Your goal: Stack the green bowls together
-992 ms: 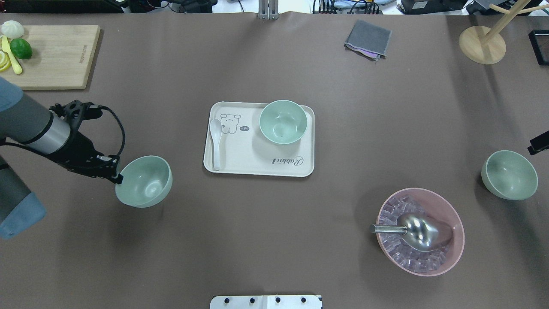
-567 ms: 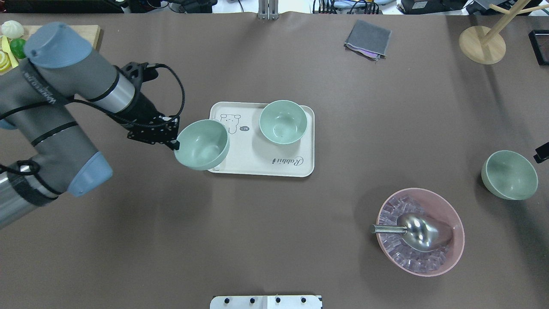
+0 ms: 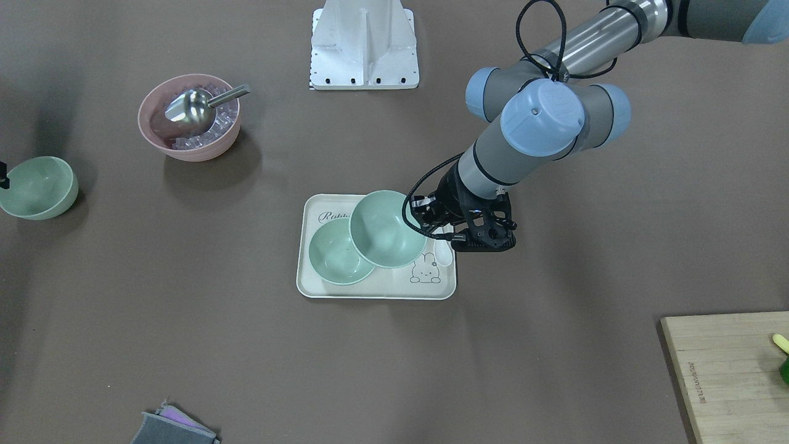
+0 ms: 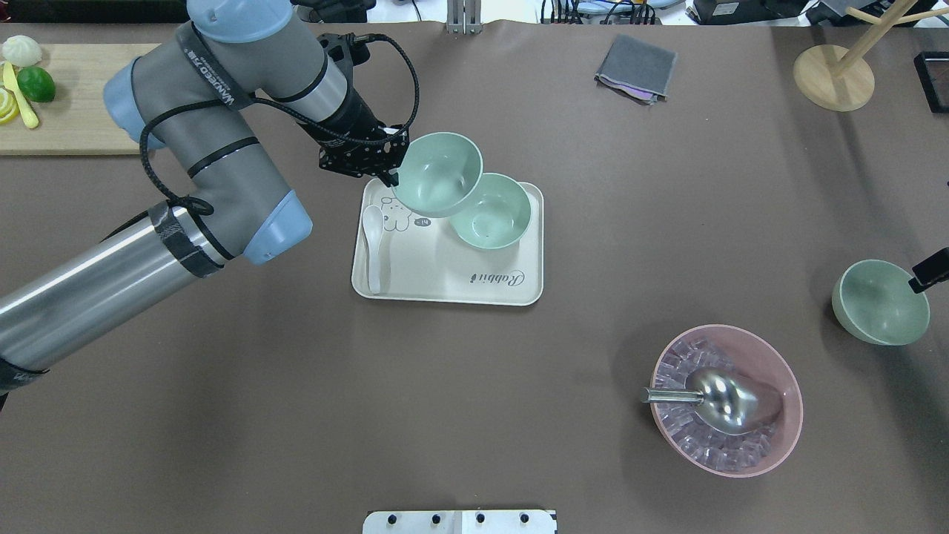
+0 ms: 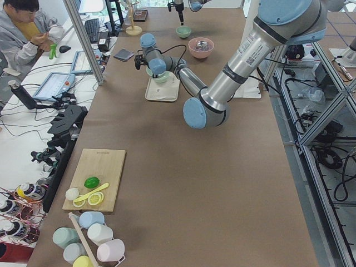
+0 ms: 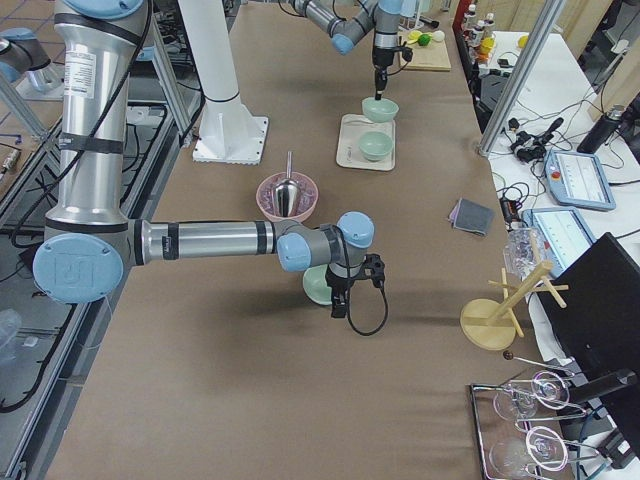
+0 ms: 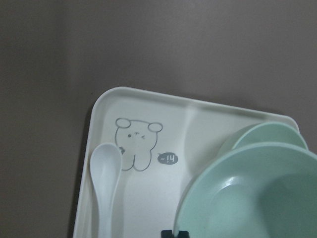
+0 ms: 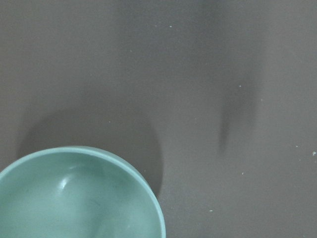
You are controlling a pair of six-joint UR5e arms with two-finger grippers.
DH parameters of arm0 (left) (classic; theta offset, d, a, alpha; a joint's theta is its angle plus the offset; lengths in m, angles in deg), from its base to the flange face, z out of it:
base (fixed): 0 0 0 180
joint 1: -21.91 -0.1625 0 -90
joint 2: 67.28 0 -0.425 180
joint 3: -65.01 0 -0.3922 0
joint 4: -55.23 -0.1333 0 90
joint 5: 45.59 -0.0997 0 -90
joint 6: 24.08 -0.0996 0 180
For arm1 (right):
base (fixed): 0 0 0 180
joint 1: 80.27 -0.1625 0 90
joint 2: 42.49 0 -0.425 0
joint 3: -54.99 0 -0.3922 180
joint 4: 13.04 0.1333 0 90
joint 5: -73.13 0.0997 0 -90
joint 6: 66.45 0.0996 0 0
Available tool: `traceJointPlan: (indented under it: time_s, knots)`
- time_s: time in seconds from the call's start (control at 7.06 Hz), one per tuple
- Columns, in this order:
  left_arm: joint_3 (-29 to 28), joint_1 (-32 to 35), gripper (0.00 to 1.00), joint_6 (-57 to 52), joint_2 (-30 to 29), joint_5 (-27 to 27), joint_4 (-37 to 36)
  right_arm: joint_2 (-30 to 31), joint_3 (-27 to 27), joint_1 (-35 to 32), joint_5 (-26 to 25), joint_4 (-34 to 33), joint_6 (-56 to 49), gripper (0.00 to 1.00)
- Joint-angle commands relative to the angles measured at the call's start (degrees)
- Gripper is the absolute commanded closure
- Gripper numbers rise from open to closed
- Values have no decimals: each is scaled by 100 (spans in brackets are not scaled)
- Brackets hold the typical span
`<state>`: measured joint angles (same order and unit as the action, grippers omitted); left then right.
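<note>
Left arm's stretching out toward the middle, left gripper (image 4: 391,178) pinching a green bowl (image 4: 439,172) by its rim. Right gripper (image 4: 930,271) is hovering low, jaws unreadable.

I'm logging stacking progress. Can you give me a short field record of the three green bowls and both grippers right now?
held bowl: lifted by its rim, over the tray, overlapping the tray bowl, not nested
tray bowl: upright on the tray
third bowl: on the table, far from the tray
left gripper: jaws shut on the held bowl's rim
right gripper: at the third bowl's rim; jaws unclear
stack: none yet
</note>
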<state>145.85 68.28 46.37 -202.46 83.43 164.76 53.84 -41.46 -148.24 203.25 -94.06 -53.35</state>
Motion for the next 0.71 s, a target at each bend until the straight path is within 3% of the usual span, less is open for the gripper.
traceJointPlan:
  time_s: [0.0,0.28,0.57]
  knots:
    - [-593,4,100,127,-368,-447,453,-210,275,65,118,7,0,1]
    - [-1189,-23,100,233,-841,-631,612,-254,302,118,188,7,0,8]
    - [-1246,-241,100,347,-852,-651,763,-263,293,118,242,7,8,10]
